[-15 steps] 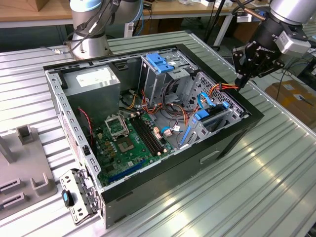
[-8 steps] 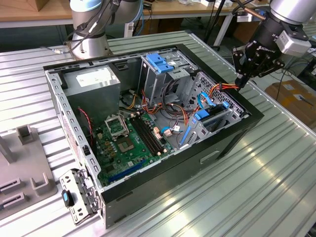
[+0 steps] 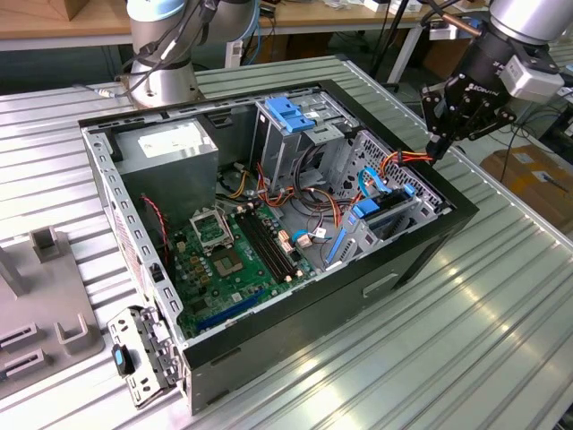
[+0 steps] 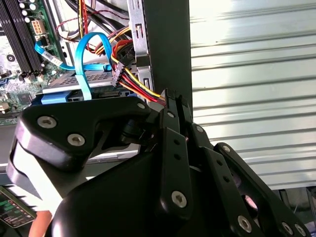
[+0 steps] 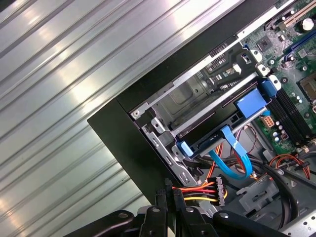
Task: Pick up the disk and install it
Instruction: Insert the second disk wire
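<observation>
The disk [image 3: 383, 218], black with blue carrier parts, sits in the lower drive bay at the front corner of the open computer case [image 3: 421, 255]. The first wrist view shows the disk [image 4: 69, 83] [image 5: 249, 103] standing on edge in that bay, with a blue data cable [image 4: 83, 54] [image 5: 232, 160] looping over it. My gripper [image 3: 436, 148] hangs over the case's rim just beside the bay. Its fingers [image 4: 173, 106] [image 5: 169, 197] are pressed together on a red, yellow and orange power cable [image 5: 197, 190] that ends in a black connector [image 5: 220, 186].
Inside the case are the grey power supply [image 3: 170, 148], the green motherboard [image 3: 233, 260] and an upper drive cage with a blue latch [image 3: 291, 112]. A grey fixture [image 3: 45, 296] lies at the exterior view's left. The ribbed metal table [image 3: 483, 340] runs along the case's right.
</observation>
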